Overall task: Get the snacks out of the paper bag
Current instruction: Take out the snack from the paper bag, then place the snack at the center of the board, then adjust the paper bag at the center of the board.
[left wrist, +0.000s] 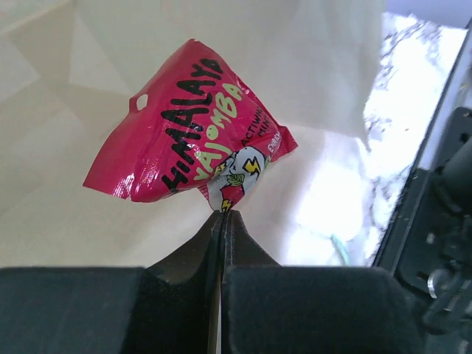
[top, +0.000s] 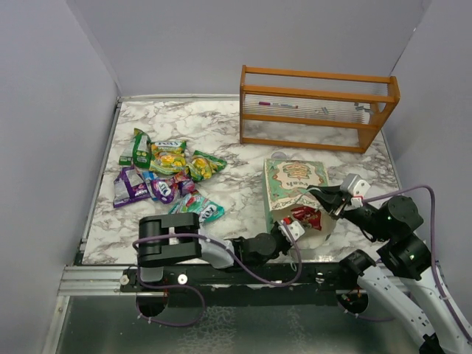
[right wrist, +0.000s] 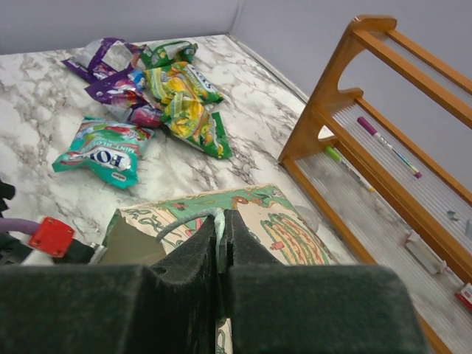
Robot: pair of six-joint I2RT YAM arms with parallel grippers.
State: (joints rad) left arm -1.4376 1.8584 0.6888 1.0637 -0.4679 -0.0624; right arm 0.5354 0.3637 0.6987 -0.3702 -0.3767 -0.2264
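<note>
The paper bag [top: 295, 184] lay on its side on the marble table [top: 221, 133], its mouth facing 6 o'clock. The left gripper [left wrist: 223, 214] was closed on the lower corner of a red packet [left wrist: 184, 140] at the bag's mouth, with the cream lining behind it. The right gripper [right wrist: 221, 217] was pinched shut on the bag's white cord handle. The other packets [top: 166, 173] lay piled at 9 o'clock from the bag. A wooden rack [top: 317, 107] stood at 12 o'clock.
</note>
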